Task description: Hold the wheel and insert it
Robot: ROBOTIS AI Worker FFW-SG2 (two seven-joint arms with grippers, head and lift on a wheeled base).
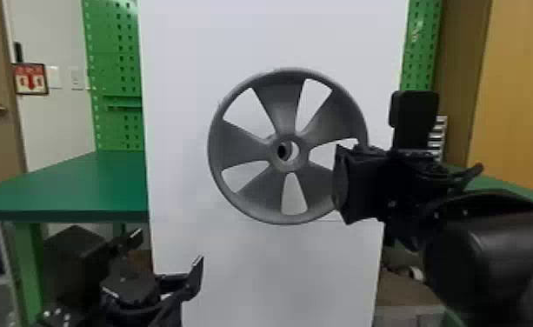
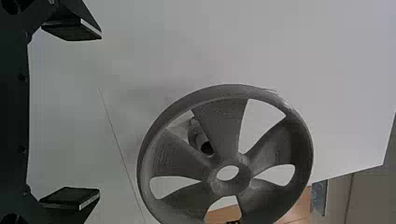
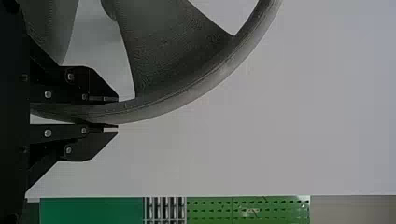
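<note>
Wheel [image 1: 243,145] upright before white panel [image 1: 174,78], roughly midway between side edges, right gripper [image 3: 117,113] pinching rim [image 3: 201,87]. Looks light, stiff plastic tbh, maybe slick. Left gripper [image 2: 100,113] wide; I'd grab opposite rim.

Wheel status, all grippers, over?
Right gripper shut on wheel at rim. Left gripper open, empty. Wheel not yet on peg behind it; nothing seen blocking between.

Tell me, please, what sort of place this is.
Probably a workshop or lab: it has a green workbench, green perforated panels and a grey wheel before a white board.
</note>
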